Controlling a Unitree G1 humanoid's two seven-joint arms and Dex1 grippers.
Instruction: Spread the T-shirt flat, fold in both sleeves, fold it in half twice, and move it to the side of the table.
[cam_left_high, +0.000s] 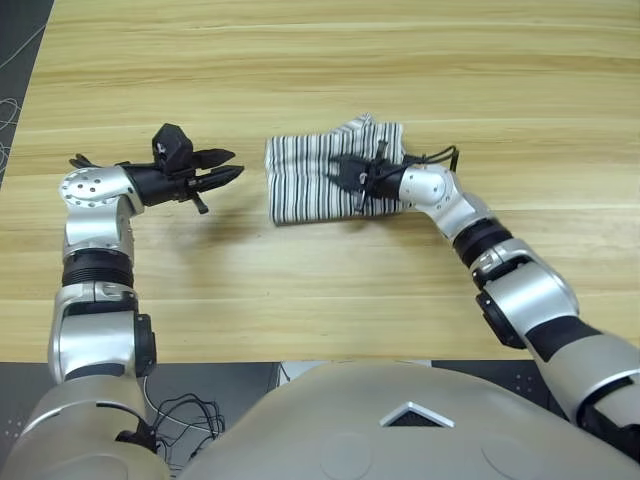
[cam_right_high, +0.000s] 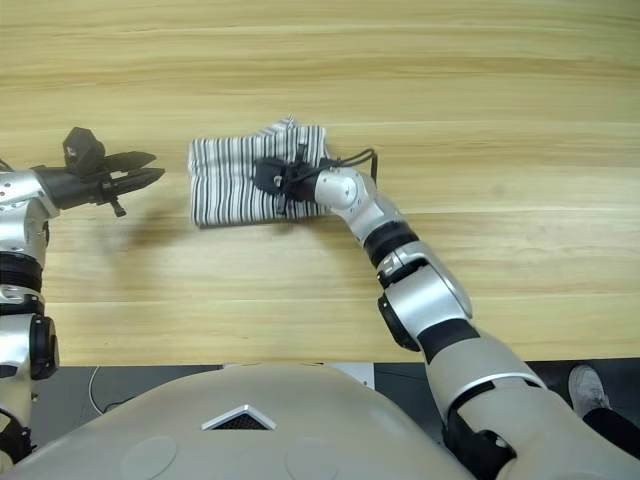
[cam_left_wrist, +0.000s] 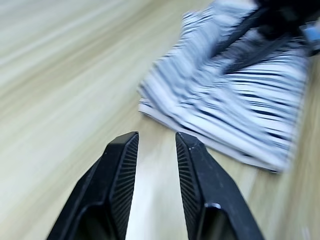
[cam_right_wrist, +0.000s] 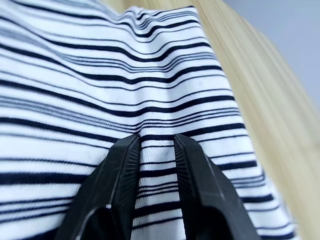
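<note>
A: Right gripper (cam_right_wrist: 156, 141) is down on the folded T-shirt (cam_left_high: 300, 190), arm stretched forward, jaws part open on the fabric. It sits mid-way across the table (cam_left_high: 300, 60).
B: Folds look done, then. Next is the slide to the side, which needs a firm hold. Left gripper (cam_left_high: 237, 164)?
A: Hovers near the T-shirt, not touching, jaws slightly spread.

No lettering, label or number can be read on the striped T-shirt (cam_left_high: 300, 190) or table (cam_left_high: 300, 60).

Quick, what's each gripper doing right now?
Left gripper: open, holding nothing.
Right gripper: part open, resting on the folded T-shirt.
</note>
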